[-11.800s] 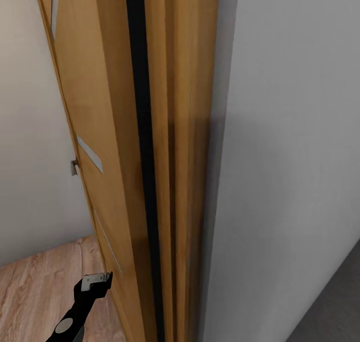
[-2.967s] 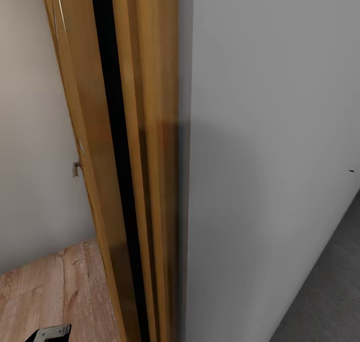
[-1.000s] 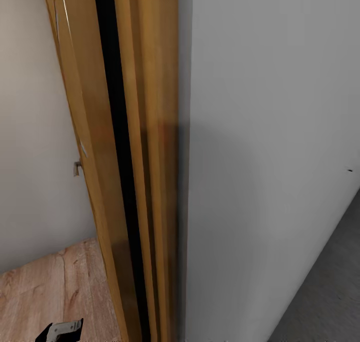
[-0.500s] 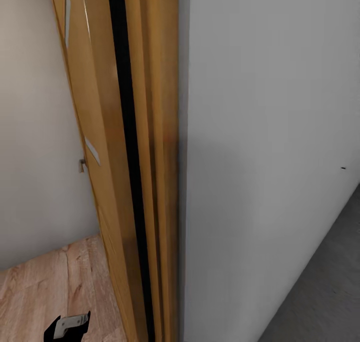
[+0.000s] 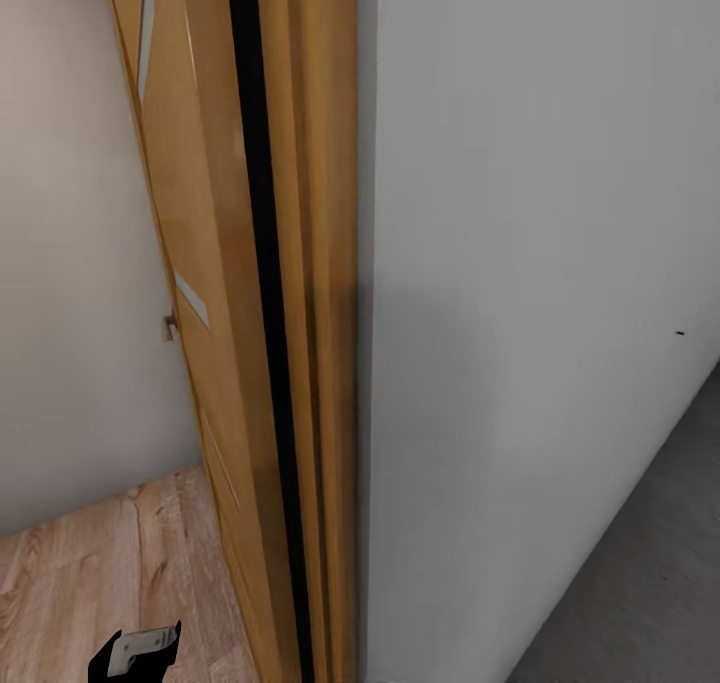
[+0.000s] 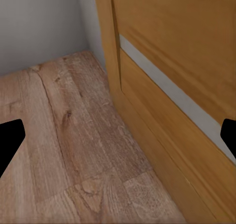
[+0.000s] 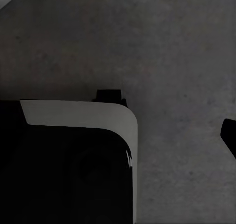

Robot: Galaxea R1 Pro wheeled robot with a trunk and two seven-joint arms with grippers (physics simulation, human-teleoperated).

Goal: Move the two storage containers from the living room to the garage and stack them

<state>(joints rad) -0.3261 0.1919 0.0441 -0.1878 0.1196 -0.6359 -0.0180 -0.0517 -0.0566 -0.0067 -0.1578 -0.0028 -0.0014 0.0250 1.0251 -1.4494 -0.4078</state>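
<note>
Facing wooden door point(image 5: 215, 293) edge, grey wall point(image 5: 540, 263) beside.

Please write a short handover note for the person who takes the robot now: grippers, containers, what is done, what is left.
Left gripper: open, empty, low by the orange-brown wooden door, over the light wood-plank floor.
Right gripper: only one fingertip is seen, over the dark grey concrete floor; its state is unclear.
Containers: not seen at this moment.
Done: nothing can be confirmed.
Left: find both containers, bring them to the garage and stack them.
</note>
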